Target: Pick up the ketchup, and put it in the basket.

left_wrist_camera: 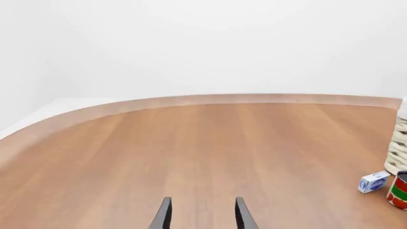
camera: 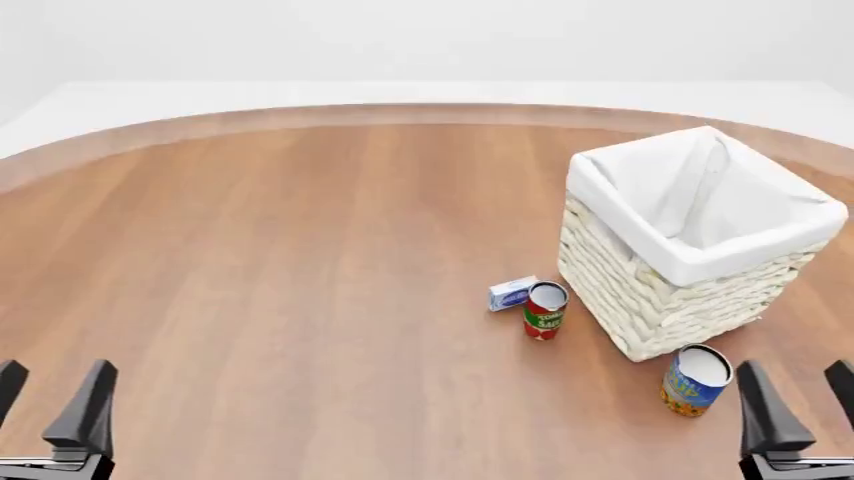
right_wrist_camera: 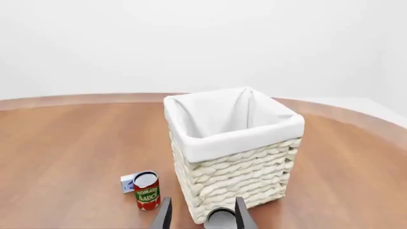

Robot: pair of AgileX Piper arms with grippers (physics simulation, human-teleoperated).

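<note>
The ketchup is in view in all three views. The basket (camera: 694,262) of whitish wicker with a white cloth liner stands at the right of the table, also seen as the basket (right_wrist_camera: 237,141) in the right wrist view and as a sliver of basket wall (left_wrist_camera: 399,145) in the left wrist view. The liner's visible inside holds nothing that I can see. My left gripper (camera: 51,400) hangs open at the near left edge, seen as the left gripper (left_wrist_camera: 203,212) over bare wood. My right gripper (camera: 801,405) is open at the near right, just short of the basket.
The ketchup, a red-and-green can (camera: 543,311), and a small white-and-blue box (camera: 511,293) stand just left of the basket. A blue-and-yellow can (camera: 694,380) stands in front of the basket, close to my right gripper (right_wrist_camera: 203,212). The round wooden table (camera: 267,260) curves away at the far edge.
</note>
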